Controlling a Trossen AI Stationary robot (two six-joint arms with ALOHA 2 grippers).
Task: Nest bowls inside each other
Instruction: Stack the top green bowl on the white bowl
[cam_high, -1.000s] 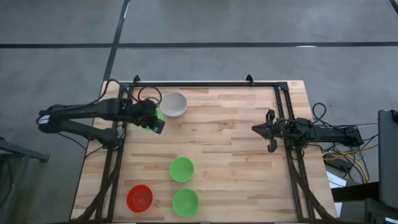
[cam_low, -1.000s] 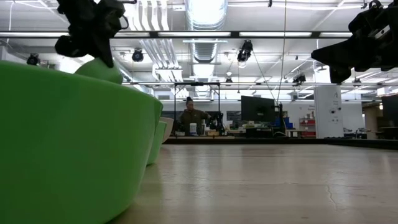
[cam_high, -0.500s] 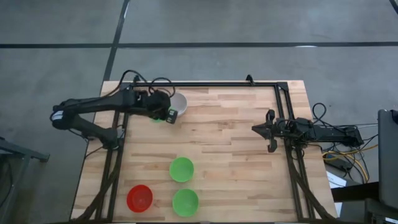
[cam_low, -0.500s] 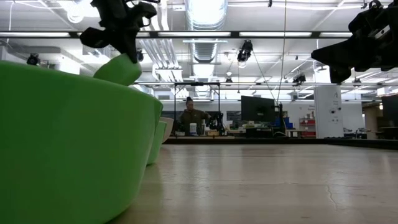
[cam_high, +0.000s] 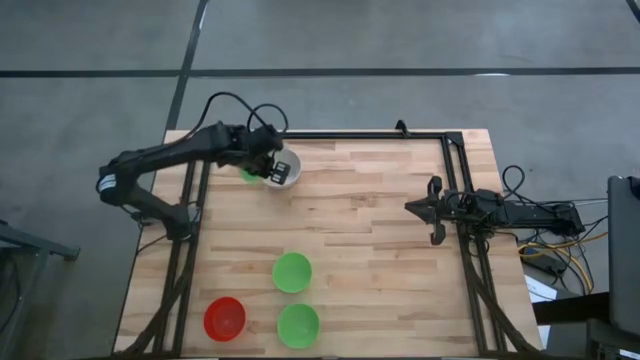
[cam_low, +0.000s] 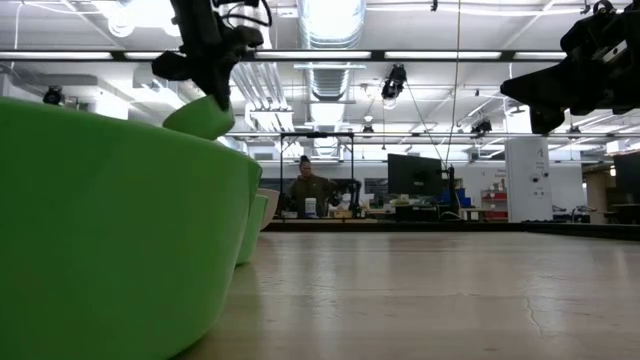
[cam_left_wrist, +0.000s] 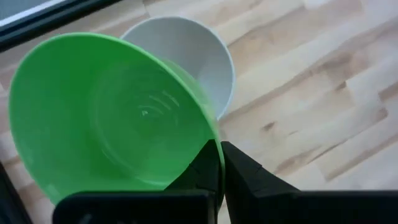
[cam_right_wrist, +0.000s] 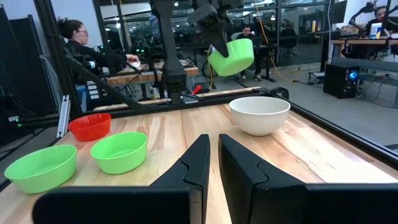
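My left gripper (cam_high: 272, 172) is shut on a bright green bowl (cam_left_wrist: 112, 112), held in the air over the near left side of the white-grey bowl (cam_left_wrist: 198, 53). The white-grey bowl stands on its base at the table's far left (cam_right_wrist: 260, 114). Two more green bowls (cam_high: 292, 272) (cam_high: 298, 324) and a red bowl (cam_high: 224, 318) stand on their bases near the front edge. My right gripper (cam_high: 408, 207) waits at the right side, shut, with nothing between its fingers. My left gripper pinches the green bowl's rim (cam_left_wrist: 213, 144), one finger inside the bowl and one outside. The fingers come from above, slanting down. The bowl hangs tilted below them (cam_right_wrist: 231, 56), lifted clear of the table and of the white-grey bowl.
A black frame rail (cam_high: 330, 134) runs along the far edge and down both sides of the wooden table. The middle of the table (cam_high: 360, 220) is bare wood. People sit at desks in the room beyond the table (cam_right_wrist: 81, 43).
My left gripper has carried the green bowl up and toward the table's far right, from beside the white-grey bowl to partly over it. It has stayed shut on the rim. The bowl has stayed tilted and clear of the table.
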